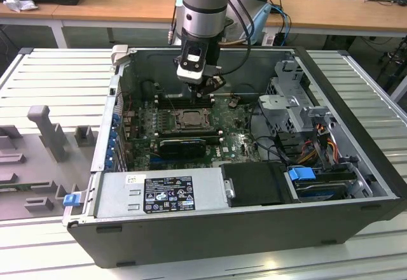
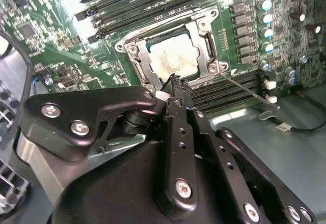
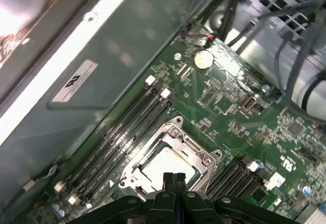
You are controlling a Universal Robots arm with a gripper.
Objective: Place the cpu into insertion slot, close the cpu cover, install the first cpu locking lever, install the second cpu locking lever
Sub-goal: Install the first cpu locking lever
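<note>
One cpu (image 2: pixel 173 58), one cpu cover (image 2: pixel 144 60)

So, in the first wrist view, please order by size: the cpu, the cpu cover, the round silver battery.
Largest: cpu cover.
Then: cpu, showing inside its cut-out, part hidden by the gripper.
Smallest: round silver battery.

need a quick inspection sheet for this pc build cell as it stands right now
surface: slatted metal table carrying an open computer case
job's things: cpu sits in the insertion slot; cpu cover lies down around it; a thin lever rod angles out from one socket corner
clutter: grey fixture blocks on the table, exterior view's left
gripper: gripper shut, empty, tips at the cpu cover's edge
cables: coloured wires by the drive bay, exterior view's right
surroundings: wooden desks behind the case
</note>
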